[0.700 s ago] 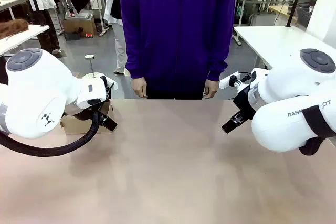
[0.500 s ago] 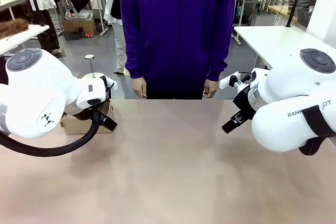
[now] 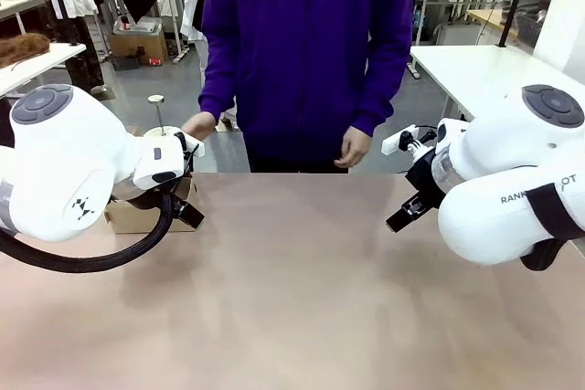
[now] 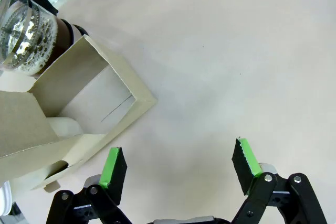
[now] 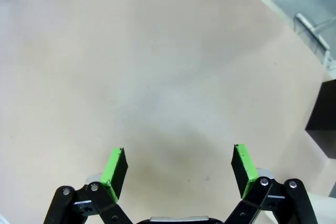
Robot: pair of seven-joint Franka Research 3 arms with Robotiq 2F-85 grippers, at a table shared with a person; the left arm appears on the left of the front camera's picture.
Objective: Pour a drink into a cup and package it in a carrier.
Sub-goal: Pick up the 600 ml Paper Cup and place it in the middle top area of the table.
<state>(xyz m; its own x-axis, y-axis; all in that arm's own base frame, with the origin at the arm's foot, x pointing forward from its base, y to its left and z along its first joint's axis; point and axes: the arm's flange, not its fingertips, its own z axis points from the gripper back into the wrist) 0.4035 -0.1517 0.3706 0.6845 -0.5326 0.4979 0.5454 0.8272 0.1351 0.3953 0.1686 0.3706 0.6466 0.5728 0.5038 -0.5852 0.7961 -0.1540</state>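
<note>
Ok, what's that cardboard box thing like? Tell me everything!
The carrier is plain brown cardboard, a low box with thin walls around an open, empty square pocket and a taller flap on one side. It sits flat on the table, close beside the glass jug. The left end effector hangs open near it, not touching.

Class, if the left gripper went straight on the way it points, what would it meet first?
Probably bare table: the left gripper points down at it, the carrier lying off to one side.

Bright, even light; soft table (image 3: 302, 317) shadows; jug (image 4: 22, 32) glints, seemingly out of focus.
</note>
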